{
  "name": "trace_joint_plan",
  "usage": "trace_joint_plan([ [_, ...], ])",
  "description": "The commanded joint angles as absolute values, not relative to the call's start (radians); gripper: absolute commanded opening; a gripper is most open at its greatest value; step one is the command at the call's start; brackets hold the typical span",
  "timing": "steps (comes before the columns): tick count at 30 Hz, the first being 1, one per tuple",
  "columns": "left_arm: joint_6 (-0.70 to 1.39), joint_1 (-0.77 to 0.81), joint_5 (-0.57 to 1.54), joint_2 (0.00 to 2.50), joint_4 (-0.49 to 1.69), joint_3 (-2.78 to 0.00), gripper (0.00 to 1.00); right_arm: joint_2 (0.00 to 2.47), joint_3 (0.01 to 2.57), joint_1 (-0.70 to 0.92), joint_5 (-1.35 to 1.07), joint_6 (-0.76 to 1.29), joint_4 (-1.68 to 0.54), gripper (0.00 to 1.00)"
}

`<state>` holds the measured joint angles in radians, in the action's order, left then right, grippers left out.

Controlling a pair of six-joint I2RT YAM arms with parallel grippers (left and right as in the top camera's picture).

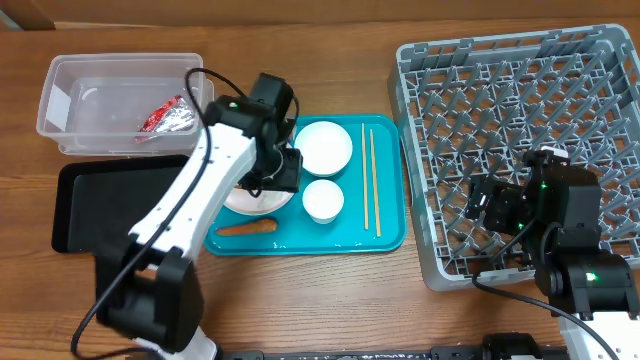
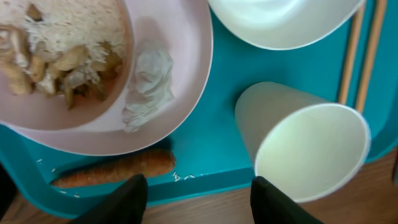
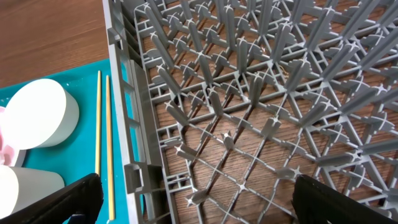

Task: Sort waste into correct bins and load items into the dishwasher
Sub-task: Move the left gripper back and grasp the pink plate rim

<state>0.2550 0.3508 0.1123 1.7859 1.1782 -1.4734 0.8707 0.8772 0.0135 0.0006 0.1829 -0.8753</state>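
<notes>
surface: brown wood-grain table (image 1: 330,300) | light: soft, even

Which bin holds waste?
The clear plastic rectangular tub: a crumpled red-and-silver foil wrapper lies inside it, whereas the visible part of the shallow black rectangular tray shows none.

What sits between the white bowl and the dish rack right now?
The chopsticks lie there, side by side on the teal tray, apart from the bowl. The overhead view shows it, and the right wrist view agrees.
</notes>
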Motion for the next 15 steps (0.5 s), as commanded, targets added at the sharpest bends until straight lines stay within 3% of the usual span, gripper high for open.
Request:
trace_joint_plan([
  [1,0.264,0.354,0.061,1.874,1.166,-1.453,0.52,0.868,0.905,0.01,0.007,0.183,-0.873,1.0],
  [15,0.296,0.354,-0.104,2.037,1.062,-1.452,0.58,0.868,0.905,0.01,0.007,0.183,-0.873,1.0],
])
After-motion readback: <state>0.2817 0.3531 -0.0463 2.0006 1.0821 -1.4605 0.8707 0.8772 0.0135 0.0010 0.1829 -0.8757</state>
